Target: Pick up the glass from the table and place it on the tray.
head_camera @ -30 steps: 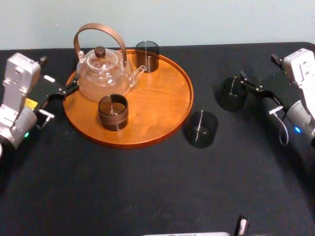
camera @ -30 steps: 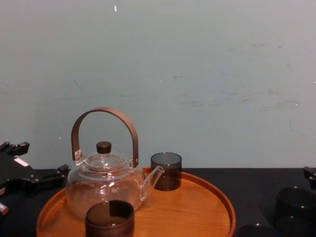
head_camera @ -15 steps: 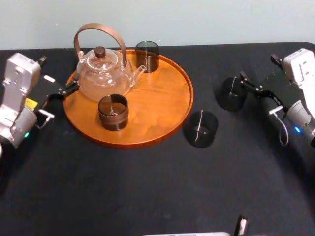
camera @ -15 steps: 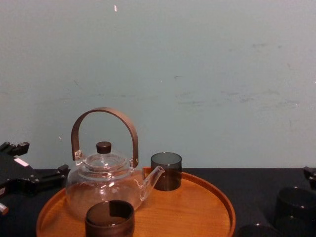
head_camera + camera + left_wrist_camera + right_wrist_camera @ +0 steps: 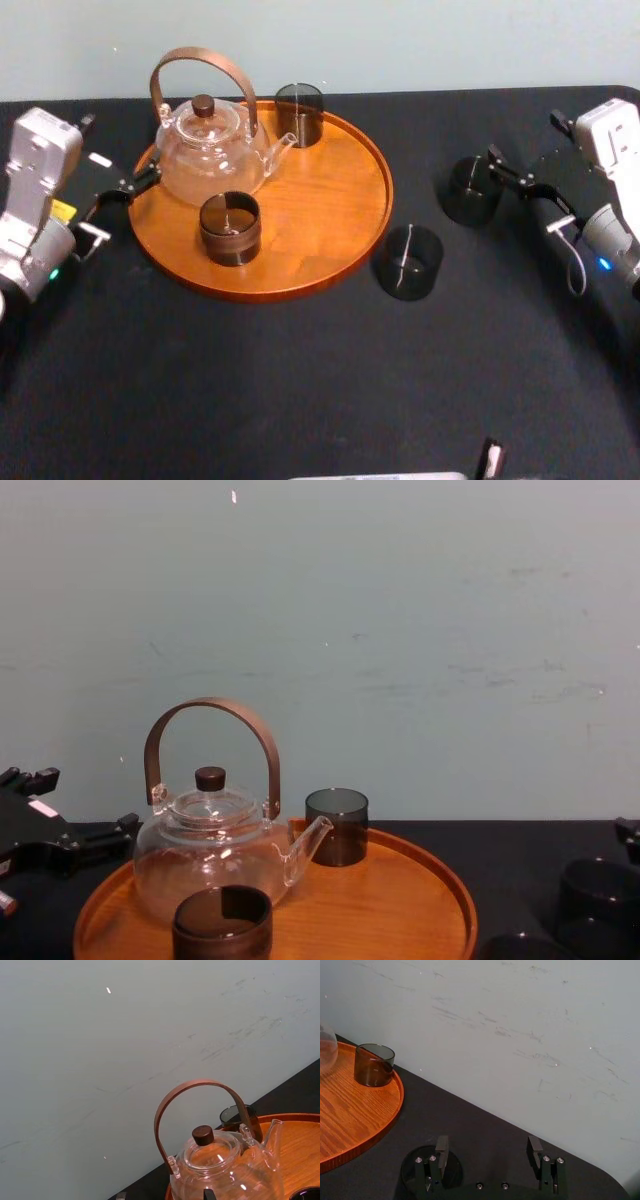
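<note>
Two dark smoked glasses stand on the black table (image 5: 300,380): one (image 5: 408,262) just off the tray's right rim, another (image 5: 472,190) farther right. My right gripper (image 5: 525,142) hovers at that farther glass (image 5: 432,1172), open, one finger over its rim and nothing between the fingers. The round orange-brown tray (image 5: 335,215) carries a glass teapot (image 5: 205,140) and two more dark glasses (image 5: 299,113) (image 5: 230,228). My left gripper (image 5: 118,150) rests open at the tray's left edge, beside the teapot.
A pale wall runs behind the table's far edge. Bare tray surface lies to the right of the teapot (image 5: 380,910). The front half of the table is open black surface. A small dark object (image 5: 490,458) pokes up at the near edge.
</note>
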### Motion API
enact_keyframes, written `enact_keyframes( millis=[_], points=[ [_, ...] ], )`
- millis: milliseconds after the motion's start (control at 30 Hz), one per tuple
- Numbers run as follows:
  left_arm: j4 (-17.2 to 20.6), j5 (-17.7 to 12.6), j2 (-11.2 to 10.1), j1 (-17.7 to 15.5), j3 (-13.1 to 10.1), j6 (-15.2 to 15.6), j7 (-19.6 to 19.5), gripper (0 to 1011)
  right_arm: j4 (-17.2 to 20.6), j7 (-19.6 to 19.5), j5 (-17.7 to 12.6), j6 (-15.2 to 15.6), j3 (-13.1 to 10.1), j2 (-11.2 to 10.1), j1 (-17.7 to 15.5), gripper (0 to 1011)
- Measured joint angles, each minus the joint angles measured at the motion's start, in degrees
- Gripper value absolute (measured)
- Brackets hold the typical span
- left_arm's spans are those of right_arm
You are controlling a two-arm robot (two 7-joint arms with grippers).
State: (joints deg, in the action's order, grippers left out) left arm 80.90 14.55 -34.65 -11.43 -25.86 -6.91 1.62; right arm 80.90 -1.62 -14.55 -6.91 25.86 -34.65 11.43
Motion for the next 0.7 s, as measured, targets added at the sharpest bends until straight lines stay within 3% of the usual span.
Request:
enact_keyframes(
  millis=[333, 700],
  points=[
    [0.0, 0.0, 0.0, 0.0, 0.0, 0.0, 0.0, 1001, 0.0, 0.1, 0.0, 0.0, -0.1, 0.0, -0.1, 1003],
    [0.0, 0.0, 0.0, 0.0, 0.0, 0.0, 0.0, 1001, 3.7, 5.2, -2.2, -0.8, -2.1, -0.9, -3.1, 1003]
  ],
)
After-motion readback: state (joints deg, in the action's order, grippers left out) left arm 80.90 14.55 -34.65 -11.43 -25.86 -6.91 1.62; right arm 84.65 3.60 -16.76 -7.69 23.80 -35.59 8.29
